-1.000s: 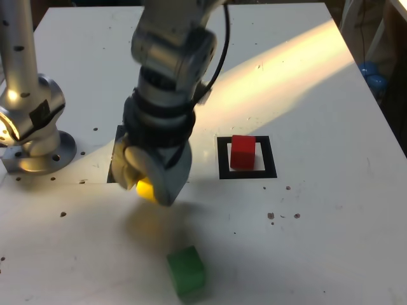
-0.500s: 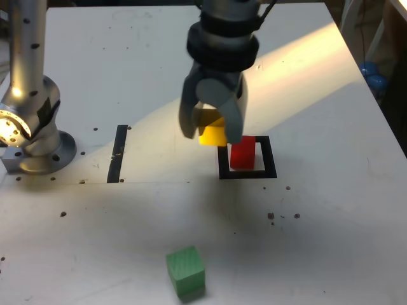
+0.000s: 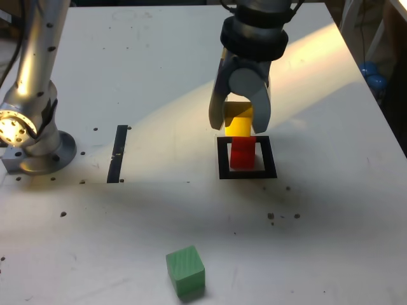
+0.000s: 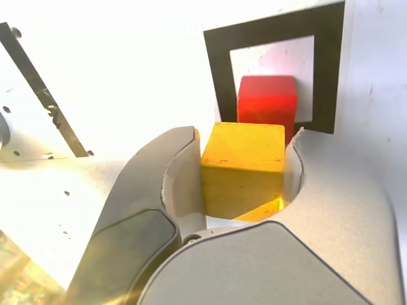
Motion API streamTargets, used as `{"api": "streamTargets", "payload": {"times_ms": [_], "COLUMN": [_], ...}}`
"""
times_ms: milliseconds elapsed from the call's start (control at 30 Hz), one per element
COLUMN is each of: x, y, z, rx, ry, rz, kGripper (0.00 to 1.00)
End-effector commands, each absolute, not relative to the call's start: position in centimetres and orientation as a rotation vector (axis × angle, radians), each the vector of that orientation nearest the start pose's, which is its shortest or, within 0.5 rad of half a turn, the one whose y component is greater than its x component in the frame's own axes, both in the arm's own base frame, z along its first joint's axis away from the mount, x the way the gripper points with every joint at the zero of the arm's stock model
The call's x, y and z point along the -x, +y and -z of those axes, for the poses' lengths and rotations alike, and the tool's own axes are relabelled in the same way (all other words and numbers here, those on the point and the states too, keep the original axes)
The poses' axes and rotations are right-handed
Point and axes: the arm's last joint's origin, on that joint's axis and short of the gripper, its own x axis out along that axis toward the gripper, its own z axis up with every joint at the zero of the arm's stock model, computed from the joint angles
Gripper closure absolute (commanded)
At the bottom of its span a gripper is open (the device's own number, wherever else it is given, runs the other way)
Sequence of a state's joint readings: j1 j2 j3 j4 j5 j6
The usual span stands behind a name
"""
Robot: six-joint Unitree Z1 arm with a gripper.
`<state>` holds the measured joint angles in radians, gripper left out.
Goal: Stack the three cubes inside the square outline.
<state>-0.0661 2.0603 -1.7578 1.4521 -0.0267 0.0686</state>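
Observation:
My gripper (image 3: 240, 124) is shut on the yellow cube (image 3: 240, 122) and holds it in the air just above the red cube (image 3: 242, 152). The red cube sits inside the black square outline (image 3: 222, 159) on the white table. In the wrist view the yellow cube (image 4: 243, 167) is clamped between both fingers, with the red cube (image 4: 268, 100) and the square outline (image 4: 218, 70) beyond it. The green cube (image 3: 186, 272) lies alone near the table's front edge, well away from the outline.
The arm's base (image 3: 28, 136) stands at the exterior view's left. A thin black strip (image 3: 118, 153) lies between the base and the outline. Small dark specks dot the white table (image 3: 331, 210).
The gripper has carried the yellow cube from low beside the black strip toward the exterior view's right, and it now hangs over the red cube. The red and green cubes have not moved.

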Motion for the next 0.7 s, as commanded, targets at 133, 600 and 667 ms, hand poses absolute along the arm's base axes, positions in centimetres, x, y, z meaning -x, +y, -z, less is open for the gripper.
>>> {"api": "streamTargets", "payload": {"times_ms": [133, 600, 667], "x": [-37.5, -38.1, -37.9], "y": [-2.2, -2.3, -2.3], "z": [-27.5, -25.9, -25.8], "rx": [-0.076, -0.076, -0.077], "ry": [1.765, 1.787, 1.791], "rz": [0.136, 0.147, 0.15], "kGripper": [0.67, 0.32, 0.12]}}
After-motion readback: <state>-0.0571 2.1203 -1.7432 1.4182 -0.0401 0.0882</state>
